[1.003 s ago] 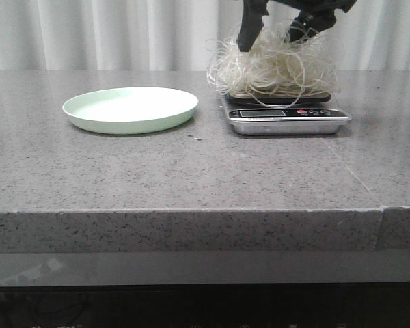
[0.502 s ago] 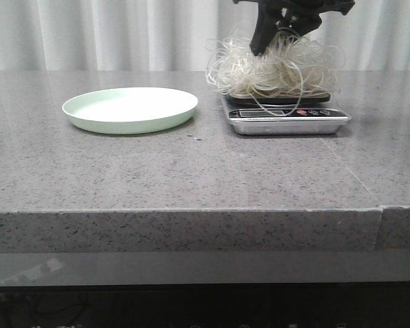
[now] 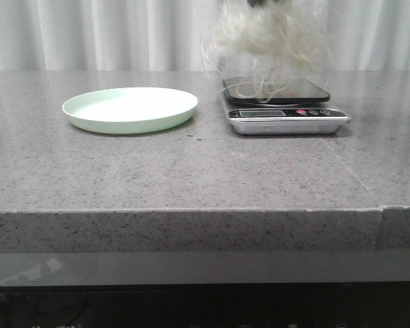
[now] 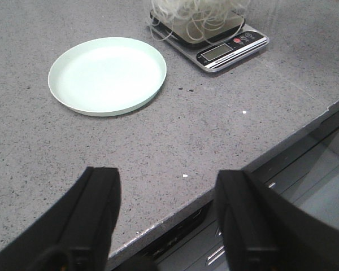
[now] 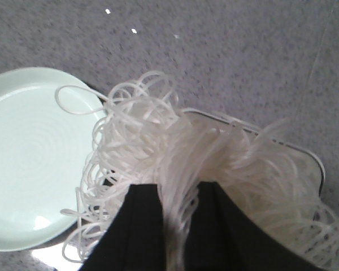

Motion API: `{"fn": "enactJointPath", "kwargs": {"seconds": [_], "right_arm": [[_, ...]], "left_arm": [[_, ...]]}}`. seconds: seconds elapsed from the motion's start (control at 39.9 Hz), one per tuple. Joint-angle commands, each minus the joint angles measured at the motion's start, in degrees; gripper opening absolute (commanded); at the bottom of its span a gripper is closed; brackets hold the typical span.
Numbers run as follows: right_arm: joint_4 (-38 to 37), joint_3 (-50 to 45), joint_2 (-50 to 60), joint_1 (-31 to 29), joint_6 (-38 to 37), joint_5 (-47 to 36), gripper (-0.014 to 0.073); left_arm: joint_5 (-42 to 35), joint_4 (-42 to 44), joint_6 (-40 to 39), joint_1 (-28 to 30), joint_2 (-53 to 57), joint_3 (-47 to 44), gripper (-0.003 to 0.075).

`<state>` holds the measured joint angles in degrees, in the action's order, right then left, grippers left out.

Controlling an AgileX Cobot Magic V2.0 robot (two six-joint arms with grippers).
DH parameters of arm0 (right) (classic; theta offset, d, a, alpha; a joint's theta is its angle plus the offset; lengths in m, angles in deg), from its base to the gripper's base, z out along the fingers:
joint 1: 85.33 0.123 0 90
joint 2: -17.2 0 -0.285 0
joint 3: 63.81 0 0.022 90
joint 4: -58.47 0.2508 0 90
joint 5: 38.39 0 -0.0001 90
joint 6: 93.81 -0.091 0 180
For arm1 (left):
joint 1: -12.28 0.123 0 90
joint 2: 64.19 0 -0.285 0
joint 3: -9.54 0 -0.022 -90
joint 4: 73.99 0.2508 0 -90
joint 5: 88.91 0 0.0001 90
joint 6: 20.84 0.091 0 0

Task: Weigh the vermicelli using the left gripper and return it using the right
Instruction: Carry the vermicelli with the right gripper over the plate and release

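Note:
The vermicelli (image 3: 266, 37), a fluffy whitish tangle, hangs blurred above the scale (image 3: 287, 117), a few strands still trailing onto its dark platform. My right gripper (image 5: 179, 197) is shut on the vermicelli (image 5: 214, 161) and holds it over the scale (image 5: 311, 161); in the front view the gripper is mostly out of frame at the top. The pale green plate (image 3: 130, 108) stands empty to the left of the scale. My left gripper (image 4: 168, 195) is open and empty, back over the table's front edge, well away from the plate (image 4: 107, 73) and scale (image 4: 226, 48).
The grey stone table (image 3: 191, 171) has a front edge close to the left gripper. A white curtain hangs behind the table. A seam runs across the tabletop at the right.
My right gripper has closed on the vermicelli and lifted it off the scale's platform, rising out of the top of the front view. The plate and scale have not moved.

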<state>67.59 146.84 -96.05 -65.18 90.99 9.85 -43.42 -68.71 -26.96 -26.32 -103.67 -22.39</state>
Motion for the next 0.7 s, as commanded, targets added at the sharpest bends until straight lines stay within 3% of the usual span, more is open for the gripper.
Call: {"fn": "enactJointPath", "kwargs": {"seconds": [0.0, 0.43, 0.68], "right_arm": [[0.3, 6.6, 3.8, 1.7, 0.7, -3.0, 0.0165], [0.7, 20.8, -5.0, 12.6, 1.2, -6.7, 0.0165], [0.7, 22.4, -11.7, 15.9, 1.3, -5.3, 0.0165]], "left_arm": [[-4.0, 0.1, -0.7, -0.3, -0.2, 1.4, 0.0459], [-4.0, 0.1, -0.7, -0.3, -0.2, 1.4, 0.0459], [-4.0, 0.1, -0.7, -0.3, -0.2, 1.4, 0.0459]]}}
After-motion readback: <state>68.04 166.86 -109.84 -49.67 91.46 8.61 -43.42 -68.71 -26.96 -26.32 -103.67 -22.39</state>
